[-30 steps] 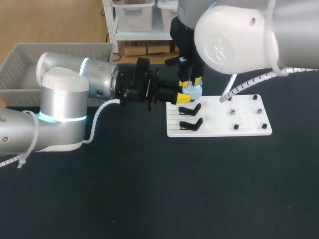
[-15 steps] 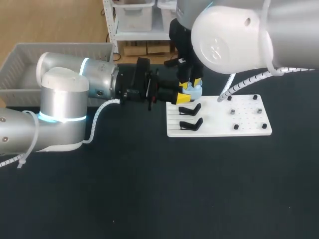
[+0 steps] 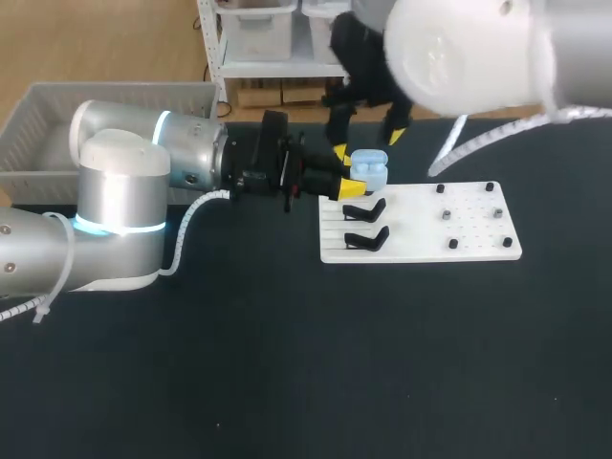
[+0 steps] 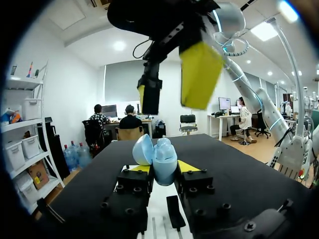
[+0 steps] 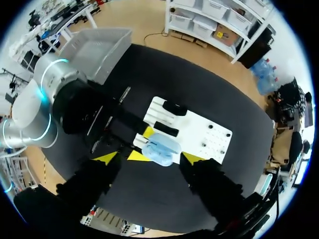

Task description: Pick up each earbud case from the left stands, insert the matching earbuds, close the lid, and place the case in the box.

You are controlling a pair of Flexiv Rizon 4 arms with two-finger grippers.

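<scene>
black table [image 3: 287,363]: one white board [image 3: 478,239] is carried, with two black stands [image 3: 364,209] [image 3: 366,238] on it.
earbud case [image 3: 369,170]: one, lid open, over the board's far corner.
left gripper [image 4: 163,168]: clamped on the case's sides.
right gripper [image 3: 367,143]: spread wide, above the case.

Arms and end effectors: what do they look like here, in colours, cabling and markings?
The left arm has rounded silver and white shells, glowing cyan rings and a white spiral-wrapped cable. The right arm shows a large white shell and a similar coiled cable. The left end effector and right end effector are black, each two-fingered with bright yellow tips.
</scene>
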